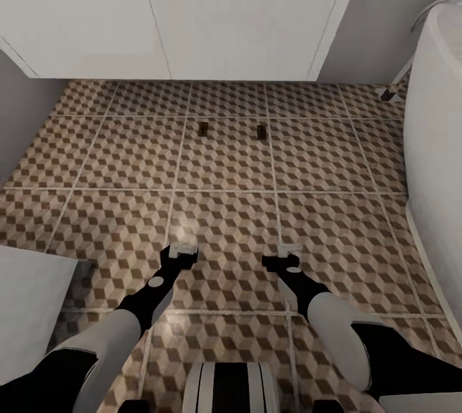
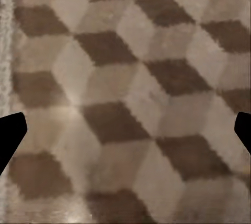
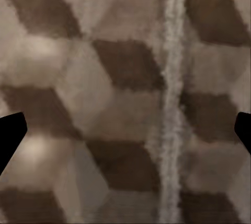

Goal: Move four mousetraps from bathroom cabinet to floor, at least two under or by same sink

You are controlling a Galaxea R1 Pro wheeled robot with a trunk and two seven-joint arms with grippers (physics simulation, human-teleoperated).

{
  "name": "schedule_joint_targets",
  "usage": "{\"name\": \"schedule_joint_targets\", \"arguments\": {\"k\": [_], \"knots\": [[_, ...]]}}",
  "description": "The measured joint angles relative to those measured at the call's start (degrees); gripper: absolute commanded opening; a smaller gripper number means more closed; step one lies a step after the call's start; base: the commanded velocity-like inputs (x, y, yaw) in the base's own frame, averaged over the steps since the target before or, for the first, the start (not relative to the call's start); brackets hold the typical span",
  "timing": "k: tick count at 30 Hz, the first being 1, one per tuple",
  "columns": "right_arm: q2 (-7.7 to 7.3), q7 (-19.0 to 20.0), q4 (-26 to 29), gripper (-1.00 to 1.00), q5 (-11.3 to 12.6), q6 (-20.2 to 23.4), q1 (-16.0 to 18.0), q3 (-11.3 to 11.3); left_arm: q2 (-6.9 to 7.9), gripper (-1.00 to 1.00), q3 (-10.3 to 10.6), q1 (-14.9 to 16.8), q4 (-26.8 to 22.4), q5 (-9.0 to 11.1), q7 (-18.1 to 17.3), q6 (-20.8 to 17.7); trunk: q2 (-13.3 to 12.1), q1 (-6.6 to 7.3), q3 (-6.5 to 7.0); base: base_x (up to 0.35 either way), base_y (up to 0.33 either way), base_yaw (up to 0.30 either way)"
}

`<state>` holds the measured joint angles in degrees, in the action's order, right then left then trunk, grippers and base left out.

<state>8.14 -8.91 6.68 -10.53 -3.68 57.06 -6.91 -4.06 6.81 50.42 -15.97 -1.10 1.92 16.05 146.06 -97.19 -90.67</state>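
Floor tiles dominate: the bathroom floor (image 1: 231, 163) with its cube print and pale grout runs from the robot's base to a white unit (image 1: 192, 15) along the far wall. Two mousetraps lie flat on it near that unit, well apart from each other, one at (image 1: 203, 129) and the other at (image 1: 261, 132). Whether the white unit holds the sink cannot be told from here; no basin or tap is visible. White bathtub (image 1: 436, 143) curves in on the right.

Left gripper (image 1: 182, 250) and right gripper (image 1: 290, 251) hang low over the tiles, side by side, pointing down. Fingers on both spread wide: in each wrist view only the dark fingertips (image 2: 10, 135) (image 3: 10, 135) show at the frame edges, bare tile between them, nothing held.

Judgement: two traps appear placed, two remain to be fetched; the cabinet is the white unit along the far wall. To do the next step well, raise both arms clear of the floor before turning the base, swing wide of the tub, and avoid rolling over the traps already down. Put the remaining pair on this same tiled surface.

Writing: none readable. No brand or label on arms, traps or fittings.
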Motion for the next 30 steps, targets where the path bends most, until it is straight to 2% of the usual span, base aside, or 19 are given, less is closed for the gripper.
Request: {"name": "schedule_joint_targets", "arguments": {"k": [21,30], "knots": [[0.03,0.2,0.1,1.0,-0.1,-0.3,0.0,0.0,0.0,1.0,0.1,0.0,0.2,0.0,-0.1,0.0,0.0,0.0,0.0,-0.342,0.0,0.0],[0.01,0.2,0.1,1.0,-0.1,-0.3,0.0,0.0,0.0,1.0,0.1,0.0,0.2,0.0,0.1,0.3,0.0,0.03,0.0,-0.171,0.0,0.0]]}}
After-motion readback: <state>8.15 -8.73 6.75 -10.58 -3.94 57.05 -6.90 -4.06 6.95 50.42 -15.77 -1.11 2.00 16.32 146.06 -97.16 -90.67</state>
